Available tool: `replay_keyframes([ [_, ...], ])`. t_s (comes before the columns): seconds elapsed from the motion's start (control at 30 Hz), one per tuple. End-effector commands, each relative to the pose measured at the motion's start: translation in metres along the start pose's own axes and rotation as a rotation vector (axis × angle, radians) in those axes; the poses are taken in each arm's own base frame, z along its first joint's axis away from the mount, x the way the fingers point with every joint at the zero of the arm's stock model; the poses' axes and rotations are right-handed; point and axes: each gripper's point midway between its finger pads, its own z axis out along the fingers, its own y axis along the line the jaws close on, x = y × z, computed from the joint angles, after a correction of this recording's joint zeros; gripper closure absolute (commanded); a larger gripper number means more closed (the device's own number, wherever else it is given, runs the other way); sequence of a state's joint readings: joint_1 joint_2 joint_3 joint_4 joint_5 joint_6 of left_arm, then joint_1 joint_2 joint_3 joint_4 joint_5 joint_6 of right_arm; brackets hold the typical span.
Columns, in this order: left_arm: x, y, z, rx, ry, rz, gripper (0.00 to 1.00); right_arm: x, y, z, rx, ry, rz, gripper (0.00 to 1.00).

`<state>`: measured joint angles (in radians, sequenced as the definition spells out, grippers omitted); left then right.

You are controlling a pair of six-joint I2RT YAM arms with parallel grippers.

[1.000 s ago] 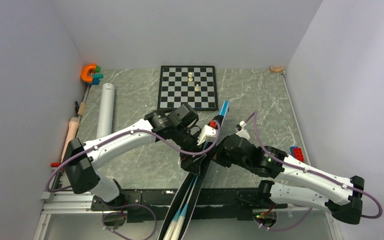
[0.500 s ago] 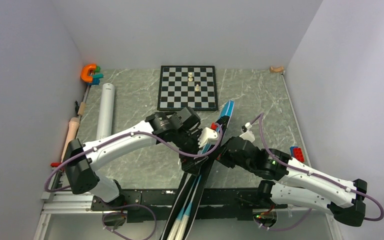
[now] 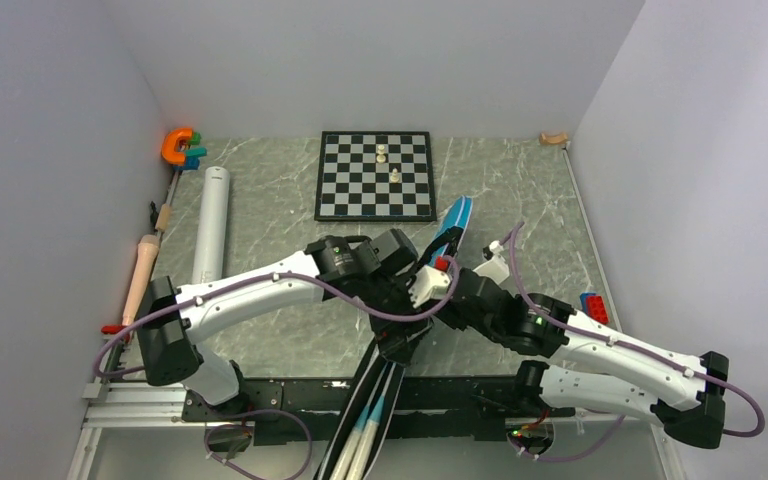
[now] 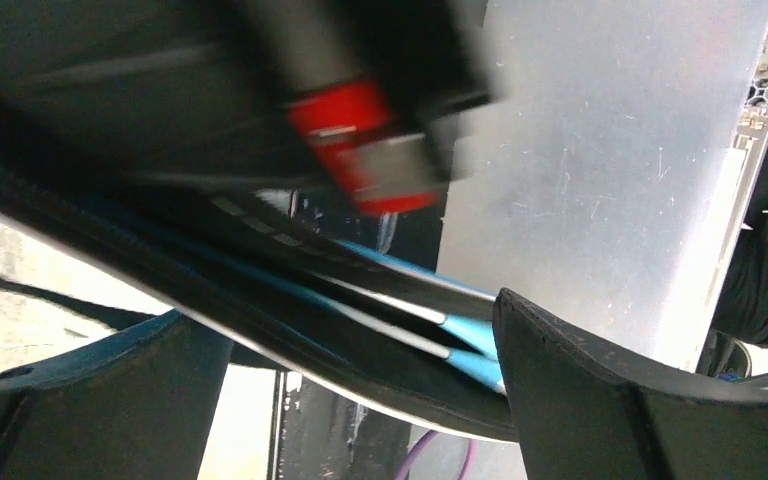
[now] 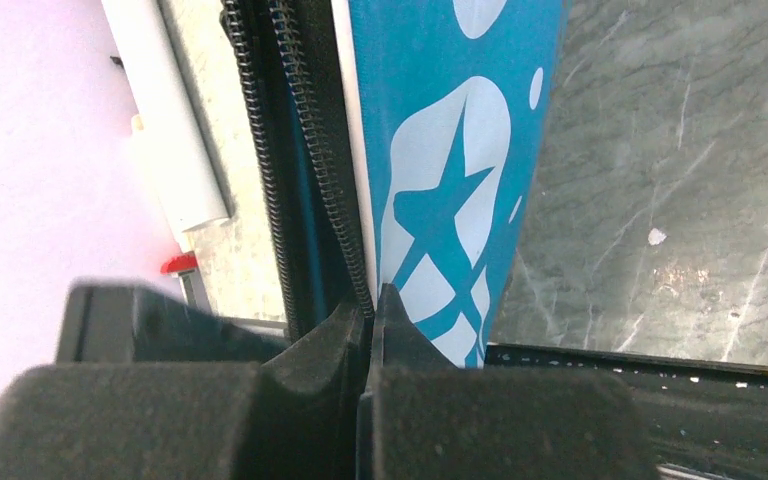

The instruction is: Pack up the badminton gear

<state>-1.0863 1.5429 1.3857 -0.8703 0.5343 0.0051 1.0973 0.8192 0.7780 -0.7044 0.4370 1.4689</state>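
The blue bag (image 3: 452,222) stands on edge across the table's middle, its narrow black end running to the near edge. Both rackets lie inside it, and their white handles (image 3: 364,442) stick out past the table front. My left gripper (image 3: 400,345) is open and straddles the bag's narrow part (image 4: 260,300) and the light-blue racket shafts (image 4: 465,335). The fingers (image 4: 640,400) stand on either side of them. My right gripper (image 5: 368,305) is shut on the bag's zipper edge, beside the blue and white printed face (image 5: 440,150). The white tube (image 3: 211,222) lies at the left. No shuttlecocks are in view.
A chessboard (image 3: 376,176) with three pieces lies at the back centre. A rolling pin (image 3: 141,272) and an orange clamp (image 3: 178,146) sit along the left wall. A red and blue brick (image 3: 592,305) is at the right, and a small tan object (image 3: 554,139) in the back right corner.
My left arm has shifted right and toward the near edge along the bag, still open. The bag's far tip has turned, showing more blue face. The right gripper stays shut on the bag.
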Motion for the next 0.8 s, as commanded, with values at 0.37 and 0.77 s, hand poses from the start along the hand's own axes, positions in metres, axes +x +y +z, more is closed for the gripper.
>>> replay_keyframes([
  [0.37,-0.018,0.029,-0.007,-0.368,-0.087,0.037,0.04,-0.033,0.051,-0.006,-0.155,-0.133,0.165,1.0],
  [0.77,-0.021,0.045,-0.017,-0.469,-0.105,0.073,0.66,-0.046,0.035,-0.014,-0.166,-0.179,0.324,1.0],
])
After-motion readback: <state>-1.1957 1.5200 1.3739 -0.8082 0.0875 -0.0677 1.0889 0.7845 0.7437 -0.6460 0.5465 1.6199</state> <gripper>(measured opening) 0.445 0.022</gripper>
